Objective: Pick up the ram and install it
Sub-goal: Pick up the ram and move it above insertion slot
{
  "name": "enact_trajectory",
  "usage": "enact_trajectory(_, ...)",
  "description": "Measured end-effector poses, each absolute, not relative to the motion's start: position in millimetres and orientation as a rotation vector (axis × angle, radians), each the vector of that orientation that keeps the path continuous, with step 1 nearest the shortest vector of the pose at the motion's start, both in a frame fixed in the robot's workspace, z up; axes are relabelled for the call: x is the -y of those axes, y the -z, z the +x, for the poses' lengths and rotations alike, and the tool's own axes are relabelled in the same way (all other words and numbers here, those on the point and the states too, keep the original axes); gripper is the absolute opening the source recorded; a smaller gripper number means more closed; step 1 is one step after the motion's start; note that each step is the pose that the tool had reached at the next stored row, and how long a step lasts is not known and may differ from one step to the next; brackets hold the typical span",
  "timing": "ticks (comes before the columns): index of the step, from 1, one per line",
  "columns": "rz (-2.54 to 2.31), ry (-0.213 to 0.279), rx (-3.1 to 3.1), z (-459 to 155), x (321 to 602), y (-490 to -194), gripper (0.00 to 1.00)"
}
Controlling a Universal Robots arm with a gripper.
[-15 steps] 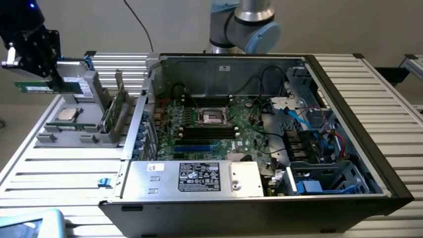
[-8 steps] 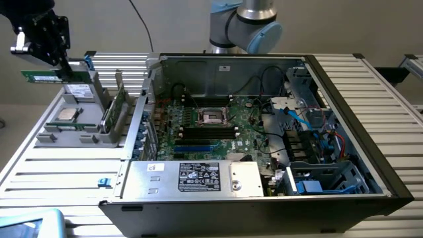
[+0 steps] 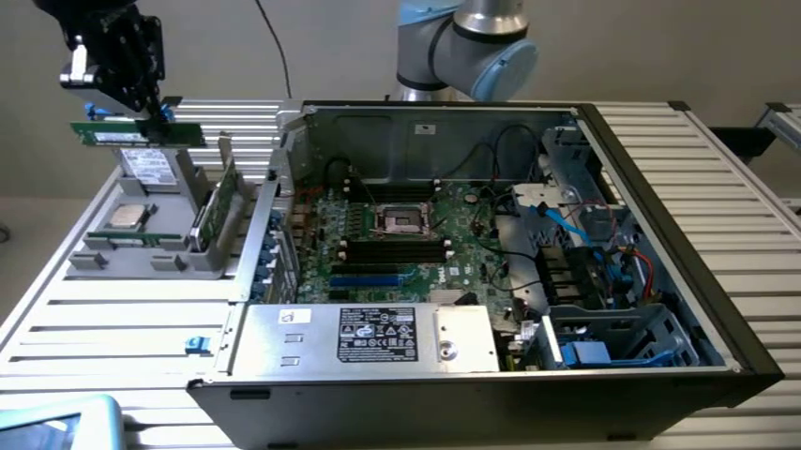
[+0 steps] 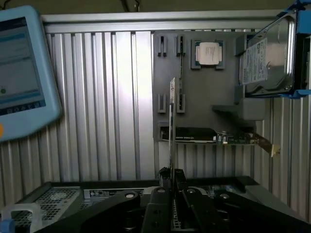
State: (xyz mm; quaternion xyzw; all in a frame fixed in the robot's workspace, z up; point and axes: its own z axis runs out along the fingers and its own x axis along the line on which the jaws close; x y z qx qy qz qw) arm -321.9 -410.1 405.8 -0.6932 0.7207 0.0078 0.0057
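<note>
Ribbed aluminium table (image 3: 100,319) carries everything, with a plain pale wall behind. Above its far corner on the exterior view's left, the black gripper (image 3: 160,112) hangs in the air. Its fingers are pressed together on the ram (image 3: 115,134), pinching the green stick near its upper edge so that it lies level, lifted clear of the grey fixture (image 3: 138,262) beneath. From the wrist camera the gripper (image 4: 171,178) shows the ram (image 4: 172,109) edge-on as a thin sliver, so its chips cannot be made out. A pale label on it shows in the exterior view, but its print cannot be read. In the fixture a silver processor (image 3: 129,217) lies flat. A hard drive (image 3: 152,169) stands upright there, with a white label whose lines are too fine to read, and a larger green card (image 3: 220,211) stands on edge. To the exterior view's right sits the open computer case (image 3: 438,408). Its motherboard (image 3: 463,244) is exposed, with long black slots (image 3: 394,249) just beside the processor socket (image 3: 404,219). The power supply (image 3: 269,342) at the near side bears a black-and-white label (image 3: 375,335) of marks and small text, none legible. Cables (image 3: 564,225) hide much of the bay on the case's right. A blue-rimmed tablet (image 4: 22,73) is cut off by the frame, and its screen text cannot be read. The robot arm (image 3: 470,42) is cut off above its joint.
</note>
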Motion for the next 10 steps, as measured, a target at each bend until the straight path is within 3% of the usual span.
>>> enact_trajectory(10,-2.165,-0.036,-2.251,-277,411,-419,0.15)
